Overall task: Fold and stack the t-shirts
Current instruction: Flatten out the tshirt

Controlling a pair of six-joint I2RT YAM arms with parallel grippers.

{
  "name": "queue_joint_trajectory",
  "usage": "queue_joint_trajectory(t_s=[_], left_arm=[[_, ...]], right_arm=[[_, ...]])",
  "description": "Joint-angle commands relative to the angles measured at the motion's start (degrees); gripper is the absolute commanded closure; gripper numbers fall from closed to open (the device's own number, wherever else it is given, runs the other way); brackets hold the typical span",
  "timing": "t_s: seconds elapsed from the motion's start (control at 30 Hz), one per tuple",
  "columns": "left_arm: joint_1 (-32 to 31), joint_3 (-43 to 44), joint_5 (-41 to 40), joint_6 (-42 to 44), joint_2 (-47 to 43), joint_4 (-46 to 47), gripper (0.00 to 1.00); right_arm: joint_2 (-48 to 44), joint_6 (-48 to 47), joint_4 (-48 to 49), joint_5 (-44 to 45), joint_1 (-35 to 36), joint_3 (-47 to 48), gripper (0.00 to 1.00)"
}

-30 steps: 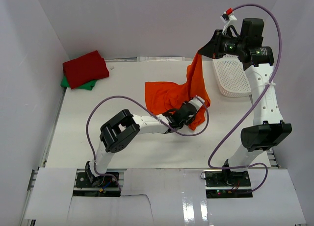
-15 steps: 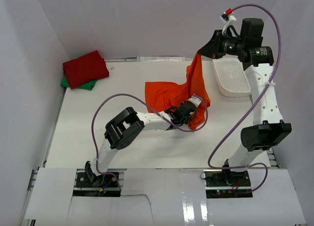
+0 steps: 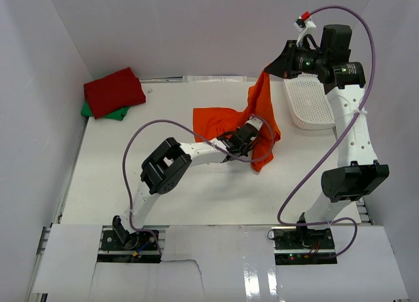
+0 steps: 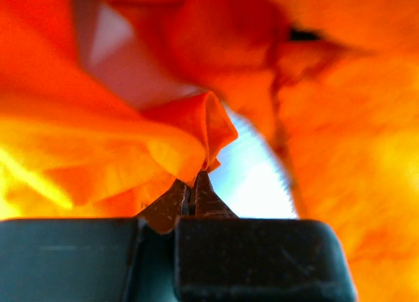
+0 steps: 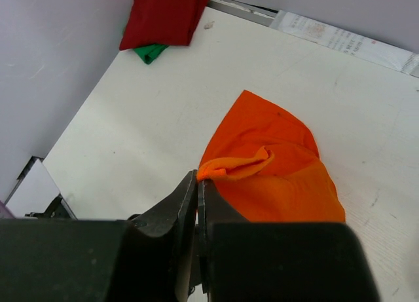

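Mid-table: bright orange soft cloth t-shirt (image 3: pixel 222 122), crumpled, strung btwn both arms. One end is pulled up to the right gripper (image 3: pixel 267 71); the rest lies wrinkled on the white table (image 3: pixel 196 197). Right gripper fingers pinched tight on a bunched edge. Left gripper (image 3: pixel 251 130) clamped on a rolled fold lower down. Deep red folded t-shirt (image 3: pixel 113 91) sits atop green t-shirt (image 3: pixel 119 114) in far-left corner, well apart. White plastic mesh basket (image 3: pixel 309 104) beside right arm.

White table (image 3: pixel 105 164), white mesh basket (image 3: pixel 311 107) at its far-right edge, pale walls (image 3: pixel 196 27)
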Motion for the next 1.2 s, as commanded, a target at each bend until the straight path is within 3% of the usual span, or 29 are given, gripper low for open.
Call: queue_joint_trajectory(t_s=[0.0, 0.23, 0.37, 0.53, 0.67, 0.83, 1.17], left_arm=[[2.1, -0.5, 1.7, -1.5, -8.9, -8.1, 1.00], [7.5, -8.8, 15.9, -3.3, -39.7, -17.8, 1.00], [11.8, -8.9, 17.9, -4.1, -49.4, -23.4, 1.00], [23.4, -6.8, 18.7, -4.3, -52.9, -28.6, 1.00], [35.9, -5.5, 27.3, -6.0, -52.6, -30.3, 1.00], [40.0, -3.7, 32.2, -6.4, -53.5, -30.3, 1.00], [42.9, -1.9, 41.1, -9.2, -62.8, -31.5, 1.00]], right_arm=[[-1.6, -0.4, -1.5, 6.7, -0.1, 2.4, 0.92], [-1.0, 0.9, -2.6, 12.1, -1.8, 3.5, 0.92], [0.1, 1.2, -3.0, 11.7, -2.1, 3.8, 0.92], [-2.0, 1.6, -3.0, 11.8, -2.1, 1.1, 0.92], [-6.5, 0.8, -3.6, 13.1, -2.1, -2.1, 0.92], [-10.5, 0.0, -8.9, 15.5, -2.0, -0.7, 0.92], [-28.1, 0.5, -10.8, 14.5, -2.0, -6.4, 0.92]])
